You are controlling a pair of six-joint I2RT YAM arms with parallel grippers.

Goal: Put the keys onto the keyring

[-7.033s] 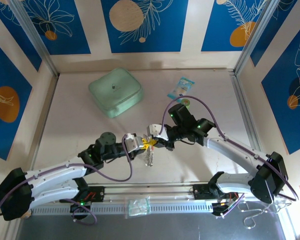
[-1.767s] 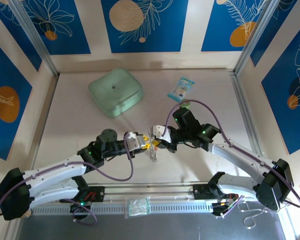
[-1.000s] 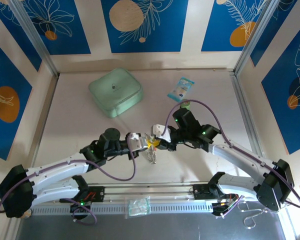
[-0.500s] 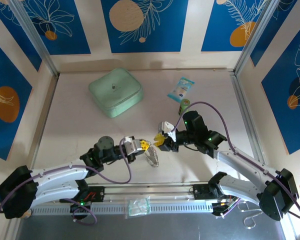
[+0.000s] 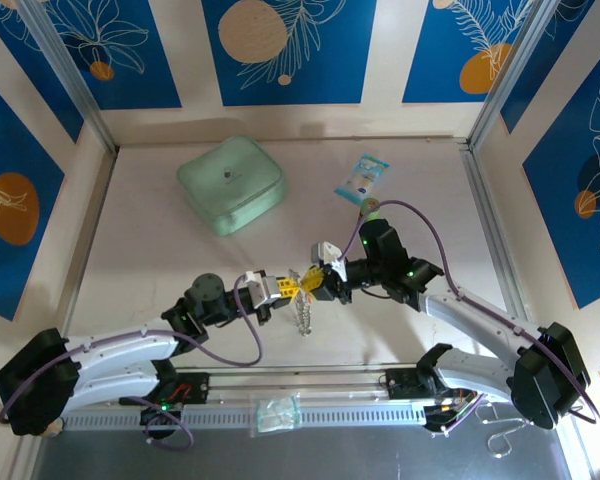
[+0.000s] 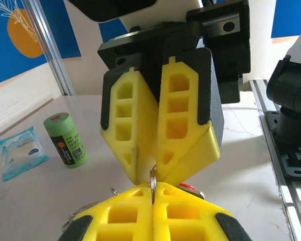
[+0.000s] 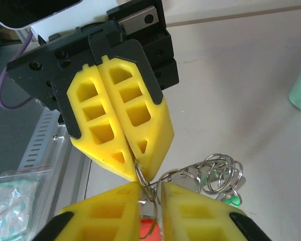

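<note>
Seemingly mid-threading, the left gripper (image 7: 134, 168) pinched the keyring (image 7: 210, 175), the right gripper (image 7: 151, 193) stood narrow around it, grip uncertain; next, the red key (image 7: 148, 224) needed sliding on.

The top camera is looking steeply down from high behind the near edge, covering the whole bench (image 5: 130, 240). The left wrist camera is facing the right hand (image 6: 154, 173) at very close range. The right wrist camera is likewise facing the left hand (image 7: 137, 168). All three are sharing that meeting spot.

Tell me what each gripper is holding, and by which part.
The left gripper pinches the keyring by one thin wire loop. The right gripper straddles the same loop; whether it grips cannot be told.
</note>
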